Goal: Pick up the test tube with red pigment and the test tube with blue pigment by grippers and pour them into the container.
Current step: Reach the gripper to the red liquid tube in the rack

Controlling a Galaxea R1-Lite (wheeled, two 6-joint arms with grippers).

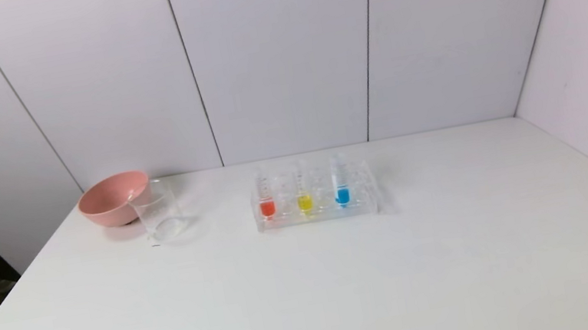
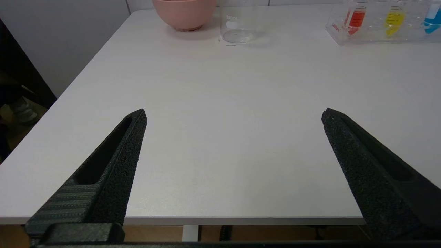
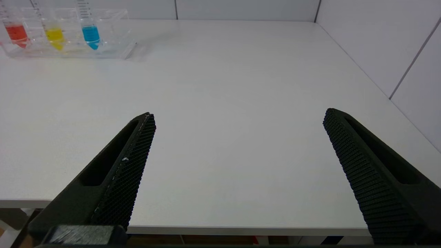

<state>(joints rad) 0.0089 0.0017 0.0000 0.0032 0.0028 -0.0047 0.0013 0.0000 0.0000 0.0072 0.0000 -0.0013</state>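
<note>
The test tube with red pigment (image 1: 265, 196) stands upright at the left end of a clear rack (image 1: 317, 216), and the test tube with blue pigment (image 1: 340, 184) stands near its right end. The container (image 1: 158, 214), a clear glass beaker, sits left of the rack. Neither arm shows in the head view. My left gripper (image 2: 234, 115) hangs open over the table's near edge, far from the container (image 2: 237, 26) and the red tube (image 2: 355, 19). My right gripper (image 3: 239, 115) is also open at the near edge, with the blue tube (image 3: 90, 32) far off.
A pink bowl (image 1: 114, 198) sits just behind and left of the beaker. A tube with yellow liquid (image 1: 303, 192) stands in the rack between the red and blue ones. White wall panels close the table at the back and right. The table's left edge drops off by dark furniture.
</note>
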